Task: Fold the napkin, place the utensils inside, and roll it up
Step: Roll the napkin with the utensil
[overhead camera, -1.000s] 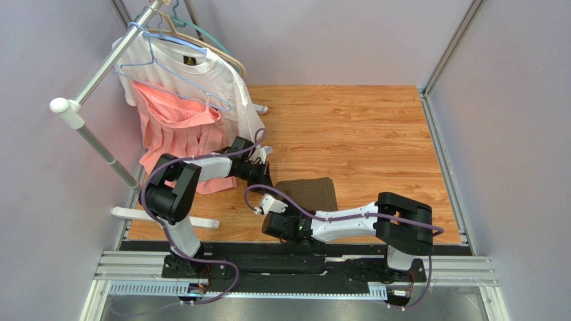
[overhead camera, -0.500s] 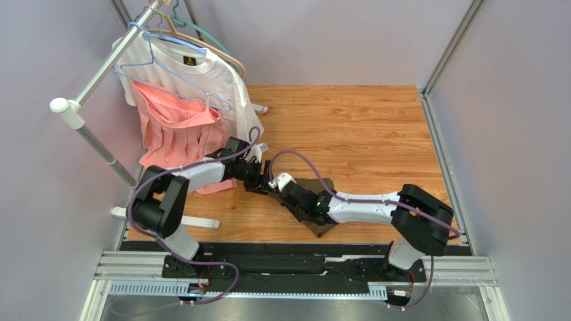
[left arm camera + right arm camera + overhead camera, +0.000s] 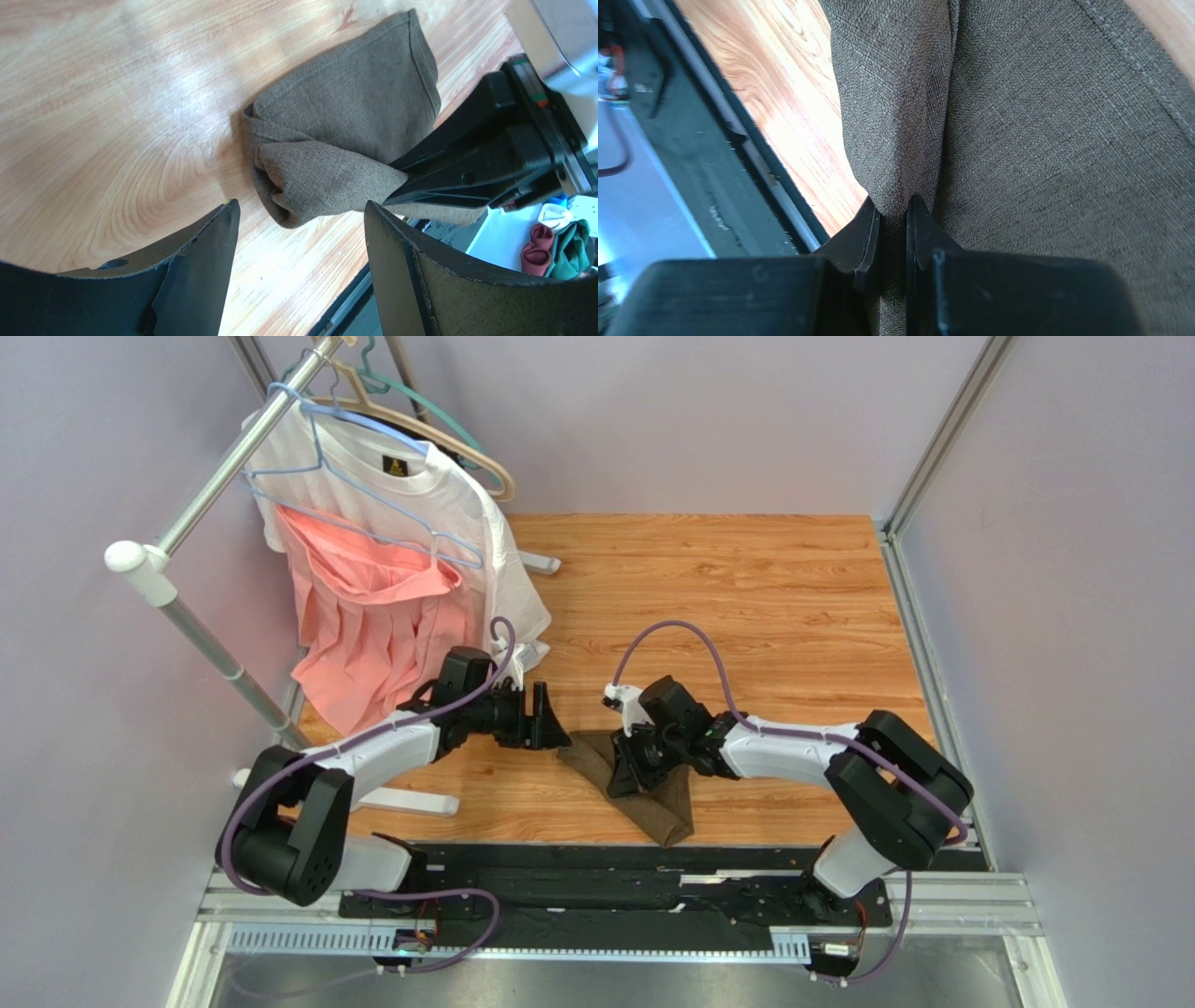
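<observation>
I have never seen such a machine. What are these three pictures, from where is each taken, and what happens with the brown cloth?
It is a robot with two arms at the near edge of a wooden table. One picture looks down from above; the other two come from cameras on the wrists. The right gripper is shut on the napkin, a brown cloth bunched on the table. The left gripper is open beside it, holding nothing. A white T-shirt and a pink garment hang at the left.
</observation>
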Available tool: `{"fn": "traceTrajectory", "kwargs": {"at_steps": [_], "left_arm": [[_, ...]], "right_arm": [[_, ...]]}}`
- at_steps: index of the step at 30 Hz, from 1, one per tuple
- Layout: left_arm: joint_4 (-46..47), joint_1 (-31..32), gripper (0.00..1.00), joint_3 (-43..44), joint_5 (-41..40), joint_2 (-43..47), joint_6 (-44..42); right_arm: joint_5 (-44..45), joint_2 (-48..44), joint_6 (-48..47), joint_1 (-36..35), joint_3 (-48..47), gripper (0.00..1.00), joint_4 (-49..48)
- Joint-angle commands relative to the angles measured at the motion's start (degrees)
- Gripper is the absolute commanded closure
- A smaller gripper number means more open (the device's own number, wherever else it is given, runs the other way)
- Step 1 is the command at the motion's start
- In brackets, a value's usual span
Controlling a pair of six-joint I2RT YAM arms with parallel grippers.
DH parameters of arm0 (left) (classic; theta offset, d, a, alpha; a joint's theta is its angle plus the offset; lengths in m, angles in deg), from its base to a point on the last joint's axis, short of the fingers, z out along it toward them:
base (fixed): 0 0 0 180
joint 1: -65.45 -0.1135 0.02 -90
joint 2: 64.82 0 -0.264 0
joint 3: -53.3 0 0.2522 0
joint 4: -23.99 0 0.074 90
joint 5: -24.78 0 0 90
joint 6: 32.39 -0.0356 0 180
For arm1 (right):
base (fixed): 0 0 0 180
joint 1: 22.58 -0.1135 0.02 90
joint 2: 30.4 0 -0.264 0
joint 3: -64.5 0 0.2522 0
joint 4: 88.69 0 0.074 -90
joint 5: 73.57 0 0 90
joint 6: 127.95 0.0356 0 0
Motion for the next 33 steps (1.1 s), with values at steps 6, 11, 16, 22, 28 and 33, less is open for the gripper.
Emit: {"fn": "traceTrajectory", "kwargs": {"at_steps": [6, 11, 16, 22, 28, 33], "left_arm": [[13.3, -0.2, 0.26, -2.6, 4.6, -1.5, 1.1], [15.7, -0.2, 0.28, -2.8, 6.4, -6.1, 3.2], [18.1, -0.2, 0.32, -3.0, 6.8, -9.2, 4.6], [21.4, 0.0, 0.38, -2.4, 8.6, -12.7, 6.0], [24.0, 1.7, 0.64, -2.4, 10.5, -16.7, 6.9], [25.4, 2.0, 1.00, -2.4, 10.8, -17.2, 8.3]], "right_arm": [[-15.2, 4.1, 6.3, 6.2, 6.0, 1.00, -13.7], [-16.1, 5.5, 6.4, 8.3, 7.4, 1.00, -15.8], [-15.6, 5.8, 5.4, 8.4, 7.5, 1.00, -14.9], [-15.6, 7.3, 5.2, 8.5, 7.2, 1.00, -15.1], [-15.3, 8.5, 5.2, 8.8, 6.8, 1.00, -15.3], [-13.9, 8.5, 4.4, 8.9, 5.8, 0.95, -13.5]]}}
